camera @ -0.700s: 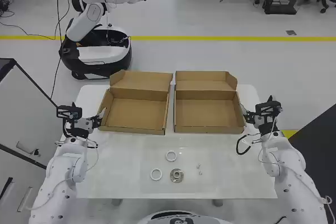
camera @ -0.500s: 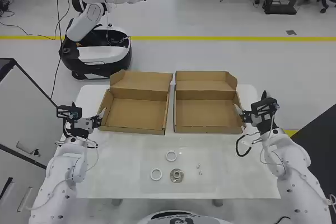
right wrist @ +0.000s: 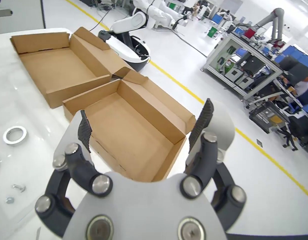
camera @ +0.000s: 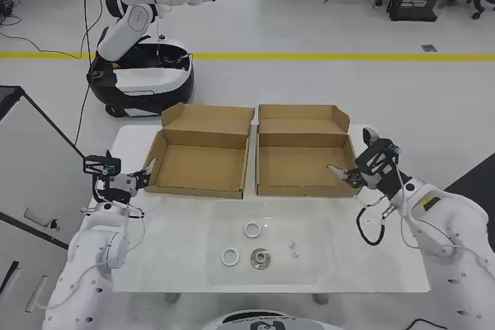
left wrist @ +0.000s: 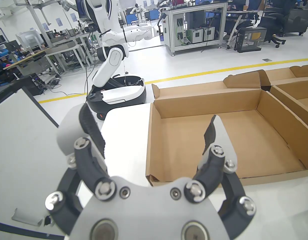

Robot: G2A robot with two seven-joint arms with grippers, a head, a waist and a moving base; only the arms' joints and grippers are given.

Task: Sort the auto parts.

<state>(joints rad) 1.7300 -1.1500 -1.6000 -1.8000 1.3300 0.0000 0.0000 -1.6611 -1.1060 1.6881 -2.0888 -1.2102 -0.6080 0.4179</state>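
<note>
left tool: wide open, nothing in it, hanging just off the outer side wall of the left box. From its own wrist cam you look between the fingers at that wall.
right tool: also spread wide and empty, sitting over the outer side of the right box. Same story from its own cam.
boxes: two shallow open cardboard ones side by side at the far half of the tabletop, flaps up at the back.
upper ring: pale ring lying flat on the tabletop, on the robot's side of the gap between the boxes.
lower ring: same kind, closer to the robot.
metal hub part: round and shiny, just beside the lower ring.
tiny bits: two small pieces near the hub part, maybe a bolt and a washer, honestly too small to call.
</note>
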